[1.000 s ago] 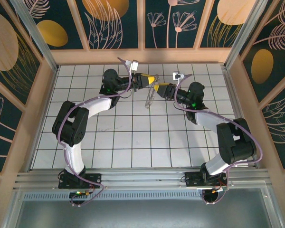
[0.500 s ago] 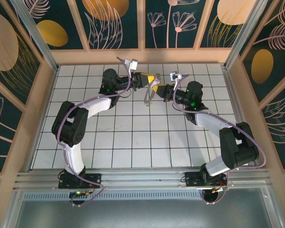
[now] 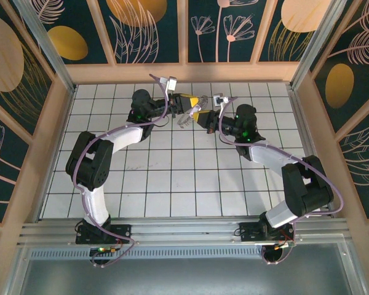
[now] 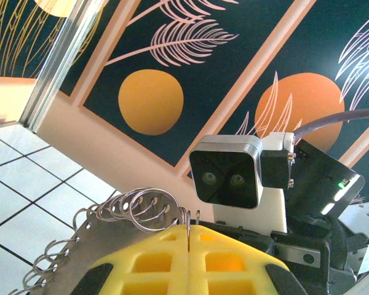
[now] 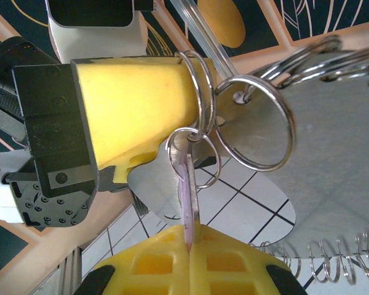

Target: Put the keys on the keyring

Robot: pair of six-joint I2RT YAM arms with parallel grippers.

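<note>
Right hand (image 5: 187, 238) pinches thin lilac key (image 5: 186, 184); left hand (image 4: 189, 230) pinches shiny, ring-edged keyring disc (image 4: 80, 243)

Reading as a robotics lab test cell, nothing domestic going on. Left arm (image 3: 101, 157) and right arm (image 3: 298, 181) sitting bolted to an aluminium extrusion rail (image 3: 184, 228) along the near edge of a white grid-tiled counter (image 3: 172, 178). Aluminium uprights (image 3: 44, 46) running up the corners. Light wood strips (image 3: 184, 72) framing printed backdrop panels (image 3: 150, 31), dark teal with orange discs and pale leaf outlines, boxing in the workspace. Purple cables (image 3: 79, 161) looping along both arms. A boxy wrist camera (image 4: 226, 171) facing in, green status light (image 4: 342, 182) glowing beside it.
</note>
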